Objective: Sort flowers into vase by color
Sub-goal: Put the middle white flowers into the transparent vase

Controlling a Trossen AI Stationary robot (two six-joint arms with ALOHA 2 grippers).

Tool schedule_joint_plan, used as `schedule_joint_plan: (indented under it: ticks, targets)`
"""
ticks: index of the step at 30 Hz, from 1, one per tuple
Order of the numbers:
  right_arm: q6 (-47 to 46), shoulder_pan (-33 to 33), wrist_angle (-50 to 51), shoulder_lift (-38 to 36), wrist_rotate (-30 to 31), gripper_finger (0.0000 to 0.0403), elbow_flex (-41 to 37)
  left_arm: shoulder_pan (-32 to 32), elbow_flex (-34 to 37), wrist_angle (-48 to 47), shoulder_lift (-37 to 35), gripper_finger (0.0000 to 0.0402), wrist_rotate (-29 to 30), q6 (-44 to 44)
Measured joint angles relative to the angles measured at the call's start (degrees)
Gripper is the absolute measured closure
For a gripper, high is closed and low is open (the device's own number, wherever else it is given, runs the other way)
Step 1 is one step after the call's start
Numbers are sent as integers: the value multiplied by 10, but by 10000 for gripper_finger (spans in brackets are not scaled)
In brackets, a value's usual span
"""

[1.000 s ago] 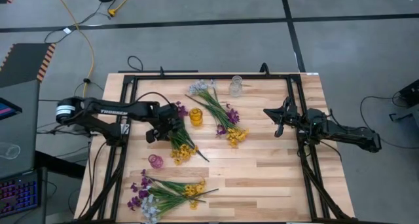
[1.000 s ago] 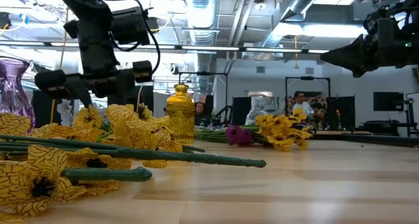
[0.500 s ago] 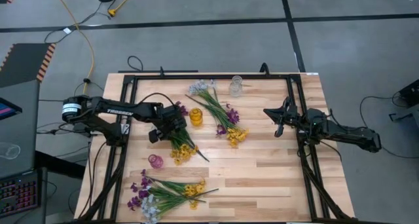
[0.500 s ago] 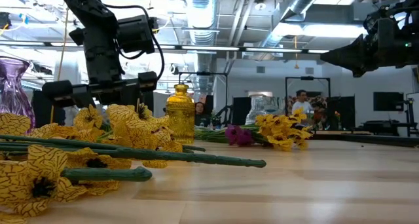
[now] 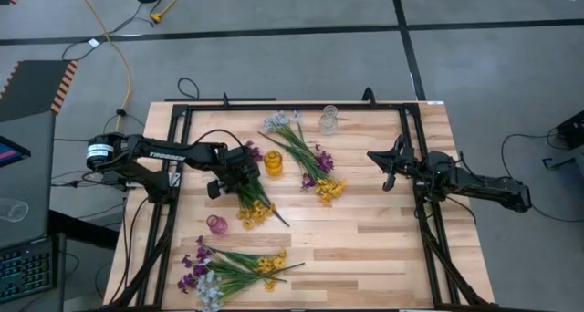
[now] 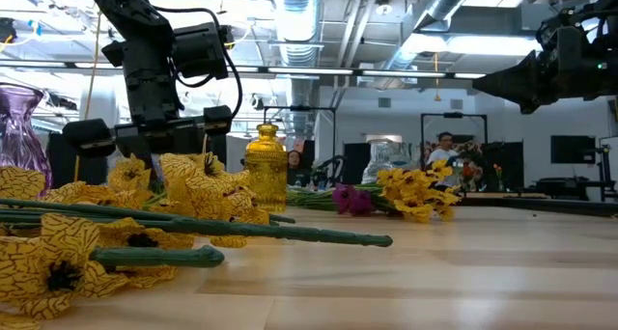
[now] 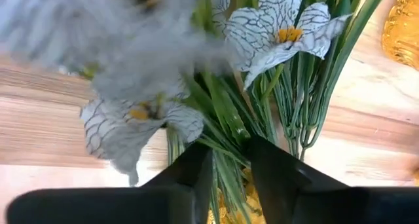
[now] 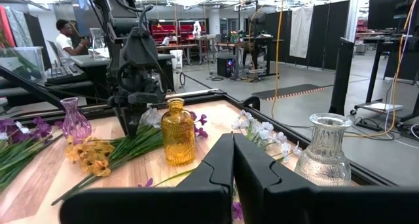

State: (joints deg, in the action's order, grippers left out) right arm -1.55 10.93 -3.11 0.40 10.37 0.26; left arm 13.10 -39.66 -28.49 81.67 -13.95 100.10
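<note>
Three bunches of flowers lie flat on the wooden table. My left gripper [image 5: 239, 177] is down on the left bunch [image 5: 255, 204], at its end with white blossoms [image 7: 281, 31]; that bunch's yellow heads [image 5: 250, 217] point toward the near edge. The gripper's fingers are closing on green stems. A second bunch [image 5: 308, 159] lies mid-table and a third [image 5: 233, 268] by the near edge. My right gripper [image 5: 389, 172] hangs level above the table's right side, shut and holding nothing. My left gripper has several green stems [image 7: 226, 144] of the left bunch between its two fingers [image 7: 196, 175], just behind the white blossoms. The fingers come from above, slanting steeply down, one on each side of the stems. The bunch lies on the table.
A yellow glass vase [image 5: 273, 163] stands just right of my left gripper, a small purple vase [image 5: 216, 224] near the bunch's yellow heads, and a clear vase [image 5: 328, 120] at the far edge. A black frame [image 5: 292, 105] rims the table. People show in the room beyond.
My left gripper's fingers have closed in on the stems of the left bunch. The bunch has stayed on the table.
</note>
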Motion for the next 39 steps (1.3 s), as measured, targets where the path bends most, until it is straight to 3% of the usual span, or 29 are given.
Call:
schedule_joint_plan:
  ticks: [9, 17, 28, 39]
  targets:
    - [0, 0, 0, 0, 0, 367, 0, 0, 0, 0, 0, 382, -8, -21]
    - [0, 0, 0, 0, 0, 367, 0, 0, 0, 0, -1, 395, -18, -35]
    - [0, 0, 0, 0, 0, 367, 0, 1, 0, 0, -1, 374, -21, -77]
    - [0, 0, 1, 0, 0, 367, 0, 1, 0, 0, -1, 311, -21, -111]
